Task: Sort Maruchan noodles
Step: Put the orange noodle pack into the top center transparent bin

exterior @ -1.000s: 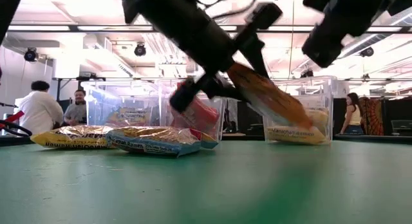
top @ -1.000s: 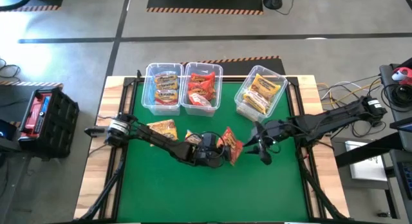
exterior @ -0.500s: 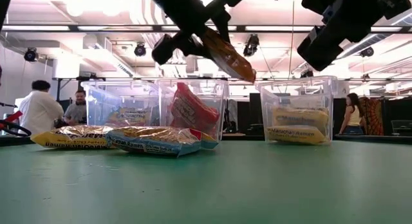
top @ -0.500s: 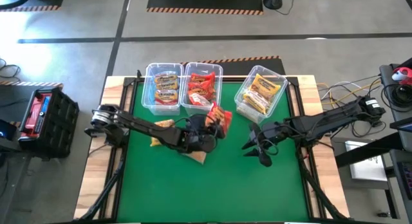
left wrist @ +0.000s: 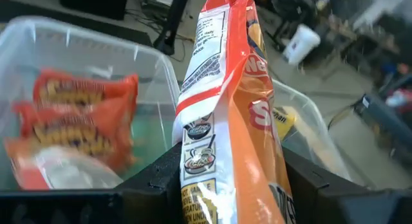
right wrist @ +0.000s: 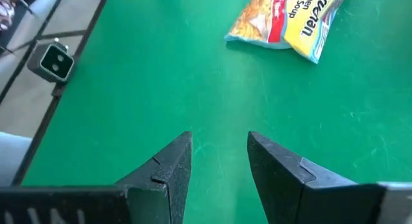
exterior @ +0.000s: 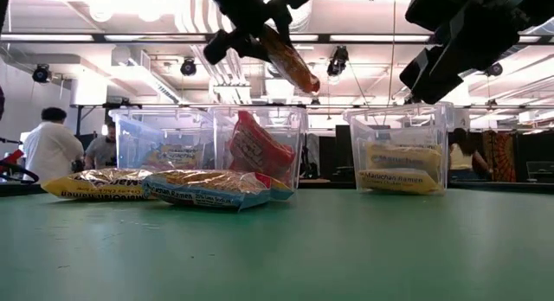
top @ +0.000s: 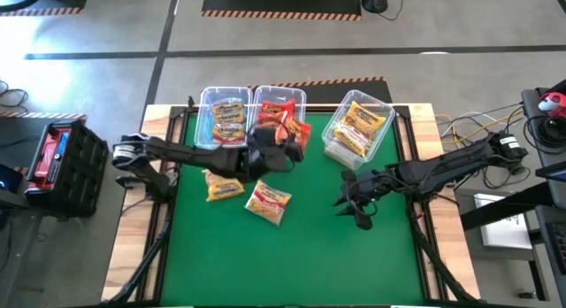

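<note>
1. My left claw [top: 281, 142] is clamped on one orange-red noodle packet [left wrist: 228, 114], a flat crinkly plastic pouch with a white printed back panel. It hangs high over the far middle of the surface [top: 309, 246], at the near edge of the middle bin [top: 279, 122].
2. In the low view that packet [exterior: 286, 57] slants downward from my dark fingers, well above the bin tops.
3. The three bins are clear, thin-walled plastic tubs with rounded corners, set in a row at the far side.
4. The left bin [top: 224, 120] holds packets with yellow and red print, stacked flat.
5. The middle bin holds red packets [top: 274, 120]; in the low view one leans tilted against the clear wall [exterior: 258, 151].
6. The right bin [top: 356, 128] sits turned at an angle, apart from the other two, and holds yellow packets [top: 361, 127].
7. Two yellow packets lie loose on the green felt-like surface: one [top: 223, 186] near the left bin, another [top: 267, 202] just to its right and nearer the front. Their film is glossy and wrinkled.
8. My right claw [top: 352, 204] hovers over bare green at the right, its fingers [right wrist: 167, 176] spread apart and holding nothing.
</note>
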Tool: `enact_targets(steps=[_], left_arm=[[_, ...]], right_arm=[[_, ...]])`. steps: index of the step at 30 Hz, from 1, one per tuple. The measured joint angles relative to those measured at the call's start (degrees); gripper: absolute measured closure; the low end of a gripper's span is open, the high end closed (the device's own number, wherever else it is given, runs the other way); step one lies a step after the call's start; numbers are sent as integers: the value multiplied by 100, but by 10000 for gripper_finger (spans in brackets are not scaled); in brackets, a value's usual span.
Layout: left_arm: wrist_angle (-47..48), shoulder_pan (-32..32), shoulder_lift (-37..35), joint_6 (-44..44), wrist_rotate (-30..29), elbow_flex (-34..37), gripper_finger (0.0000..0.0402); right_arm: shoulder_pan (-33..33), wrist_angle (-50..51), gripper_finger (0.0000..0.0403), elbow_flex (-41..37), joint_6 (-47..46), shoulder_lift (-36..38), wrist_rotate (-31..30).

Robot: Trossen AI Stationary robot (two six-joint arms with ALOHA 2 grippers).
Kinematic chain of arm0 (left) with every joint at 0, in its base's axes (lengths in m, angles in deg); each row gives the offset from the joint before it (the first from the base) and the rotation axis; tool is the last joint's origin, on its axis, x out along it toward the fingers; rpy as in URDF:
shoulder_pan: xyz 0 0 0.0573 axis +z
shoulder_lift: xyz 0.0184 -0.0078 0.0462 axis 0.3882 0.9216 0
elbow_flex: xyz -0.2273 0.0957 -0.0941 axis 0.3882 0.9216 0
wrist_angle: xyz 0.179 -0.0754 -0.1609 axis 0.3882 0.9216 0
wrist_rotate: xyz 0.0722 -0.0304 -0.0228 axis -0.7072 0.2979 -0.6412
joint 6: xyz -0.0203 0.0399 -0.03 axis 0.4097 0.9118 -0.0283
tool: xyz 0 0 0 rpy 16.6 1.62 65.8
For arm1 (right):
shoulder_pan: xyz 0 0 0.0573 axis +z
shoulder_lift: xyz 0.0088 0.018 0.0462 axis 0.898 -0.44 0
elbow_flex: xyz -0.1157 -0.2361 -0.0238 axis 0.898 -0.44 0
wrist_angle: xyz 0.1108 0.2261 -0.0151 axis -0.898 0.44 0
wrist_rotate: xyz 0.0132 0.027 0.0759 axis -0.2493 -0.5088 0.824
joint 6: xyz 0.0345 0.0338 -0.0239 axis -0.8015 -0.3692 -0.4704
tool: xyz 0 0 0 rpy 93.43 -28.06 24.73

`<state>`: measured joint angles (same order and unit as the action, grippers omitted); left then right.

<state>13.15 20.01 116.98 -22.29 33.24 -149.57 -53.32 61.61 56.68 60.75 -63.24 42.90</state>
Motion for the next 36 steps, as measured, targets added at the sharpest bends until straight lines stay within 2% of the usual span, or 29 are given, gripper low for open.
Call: enact_targets(steps=[3, 9, 15, 23, 28, 32, 36], left_arm=[[-17, 352, -170, 781, 504, 0, 251], [69, 1253, -351, 2010, 1715, 0, 251], [280, 2070, -602, 3549, 2679, 0, 251], [1106, 2896, -584, 5636, 4182, 9, 251], [1176, 3121, -475, 6571, 4334, 10, 251], [1312, 3226, -401, 6826, 4818, 11, 251], [1305, 3244, -312, 6769, 4869, 11, 250]], right_arm=[[-122, -203, 262, -2, -72, -104, -52], [-520, -710, 262, -2, -438, -283, -538], [-734, -842, 262, -2, -921, -557, -954], [-911, -1461, 262, -2, -1406, -1098, -1366], [-991, -2027, 262, -2, -1434, -1534, -1380], [-989, -2273, 262, -2, -1664, -1850, -1374], [-989, -2284, 262, -2, -2198, -2006, -1369]])
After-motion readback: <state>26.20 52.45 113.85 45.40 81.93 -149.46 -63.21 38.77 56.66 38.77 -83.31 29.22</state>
